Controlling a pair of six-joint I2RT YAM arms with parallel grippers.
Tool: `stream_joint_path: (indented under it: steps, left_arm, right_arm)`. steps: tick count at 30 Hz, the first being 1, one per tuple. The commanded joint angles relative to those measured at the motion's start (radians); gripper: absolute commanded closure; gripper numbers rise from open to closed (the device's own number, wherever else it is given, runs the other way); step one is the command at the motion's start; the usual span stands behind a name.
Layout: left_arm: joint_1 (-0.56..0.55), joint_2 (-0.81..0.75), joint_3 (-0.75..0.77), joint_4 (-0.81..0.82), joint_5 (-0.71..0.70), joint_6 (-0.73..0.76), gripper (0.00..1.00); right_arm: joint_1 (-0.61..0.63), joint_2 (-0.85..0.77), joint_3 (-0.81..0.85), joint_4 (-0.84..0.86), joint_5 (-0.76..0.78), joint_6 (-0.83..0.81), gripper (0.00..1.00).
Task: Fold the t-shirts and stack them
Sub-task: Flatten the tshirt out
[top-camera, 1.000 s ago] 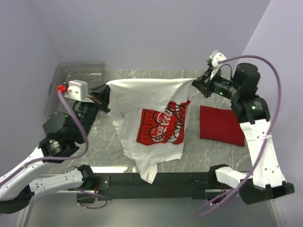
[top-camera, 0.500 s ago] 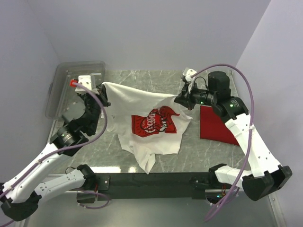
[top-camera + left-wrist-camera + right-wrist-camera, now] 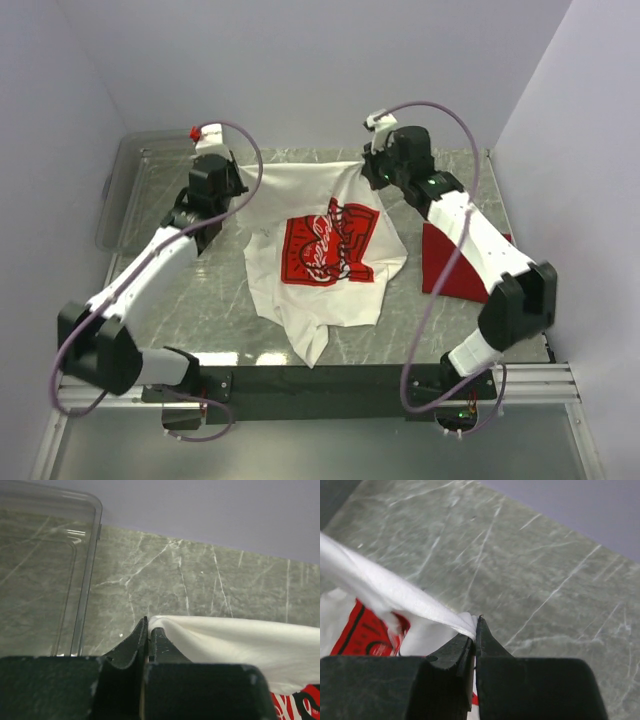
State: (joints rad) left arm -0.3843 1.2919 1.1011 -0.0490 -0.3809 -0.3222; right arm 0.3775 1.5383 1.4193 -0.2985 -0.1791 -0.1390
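White cloth with a red square chest print, the larger shirt [image 3: 325, 290] is spread print-up over the middle of the worktop [image 3: 215, 300], with its lower end bunched toward the near edge. Its two far corners are pinched. One is clamped in the left pincer [image 3: 230, 186], whose jaws are closed tight on a fold of the white fabric. The other is gripped the same way by the right pincer [image 3: 371, 178]. The edge between them is drawn fairly straight, presumably so that the shirt can be laid out flat and smoothed before any fold is made. The plain red shirt [image 3: 442, 268] lies just beside it on the right, partly hidden under the right arm. It appears already folded into a flat rectangle, probably ready for stacking. A clear plastic bin [image 3: 120, 170] is set at the far left corner, apart from both shirts.
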Motion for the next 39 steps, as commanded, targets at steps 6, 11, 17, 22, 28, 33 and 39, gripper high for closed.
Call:
stream_joint_path:
  steps: [6,11,17,22,28,33,39]
  left_arm:
    - [0.133,0.262,0.308,-0.015,0.043,-0.074,0.99]
    - [0.160,0.388,0.440,-0.107,0.120,-0.078,0.69]
    - [0.160,0.319,0.459,-0.086,0.266,-0.067,0.23]
    - [0.159,0.215,0.418,-0.146,0.413,-0.098,0.15]
    - [0.121,-0.055,0.091,-0.212,0.563,-0.202,0.20]
    - [-0.003,-0.366,-0.315,-0.230,0.482,-0.372,0.26]
    - [-0.090,-0.600,-0.619,-0.238,0.335,-0.633,0.35]
  right_arm:
    - [-0.002,0.238,0.331,0.185,0.218,0.081,0.81]
    - [-0.021,0.327,0.452,0.093,0.198,0.052,0.41]
    - [-0.169,0.177,0.244,-0.112,-0.191,-0.156,0.21]
    - [-0.262,0.022,-0.018,-0.313,-0.492,-0.347,0.16]
    - [-0.262,-0.118,-0.337,-0.375,-0.485,-0.355,0.22]
    - [-0.261,-0.110,-0.460,-0.347,-0.462,-0.335,0.27]
    - [-0.227,-0.020,-0.474,-0.329,-0.484,-0.295,0.30]
